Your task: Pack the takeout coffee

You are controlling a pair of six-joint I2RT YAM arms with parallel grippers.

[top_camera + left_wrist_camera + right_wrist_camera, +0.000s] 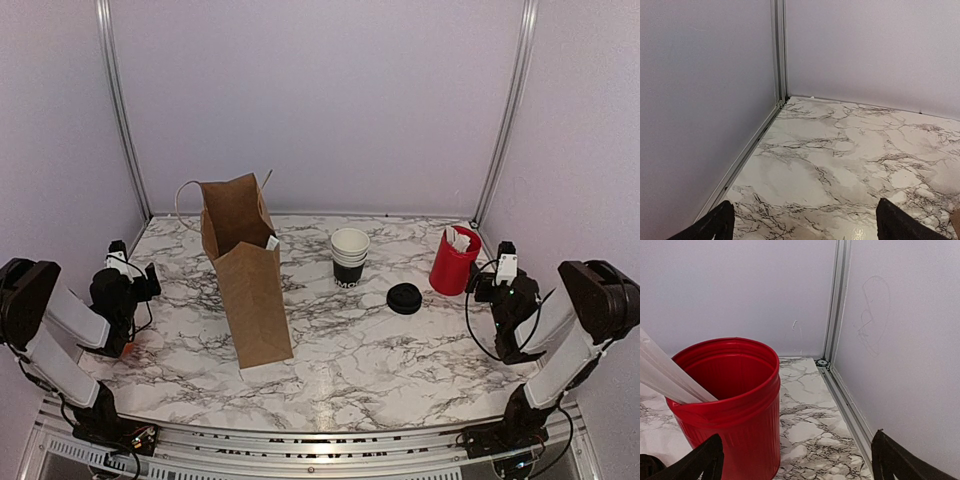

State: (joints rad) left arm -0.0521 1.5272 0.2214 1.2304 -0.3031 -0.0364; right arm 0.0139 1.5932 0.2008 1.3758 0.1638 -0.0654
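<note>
No lidded takeout coffee in view; could be hidden behind the paper bag [248, 270], cannot tell. Only a lidless cup stack [350, 256] mid-counter, loose lid [404, 298] near its 4 o'clock, bag upright at its 9. Left gripper [805, 222], right gripper [800, 457]: jaws wide apart, empty, parked at counter's 9 and 3. Suggest: pinch the top cup only, cap squarely, lower upright into bag.

A white table [400, 350] with grey marble veining fills the floor of a small booth. Plain pale lilac walls close it in: the back wall [320, 100], the left wall [50, 150] and the right wall [590, 150]. A slim metal post [120, 110] runs up the far left corner, and a second post [510, 110] the far right. A faint looping scuff [872, 315] marks the right wall. The light is soft and even, with a dull sheen near the table's front edge.
</note>
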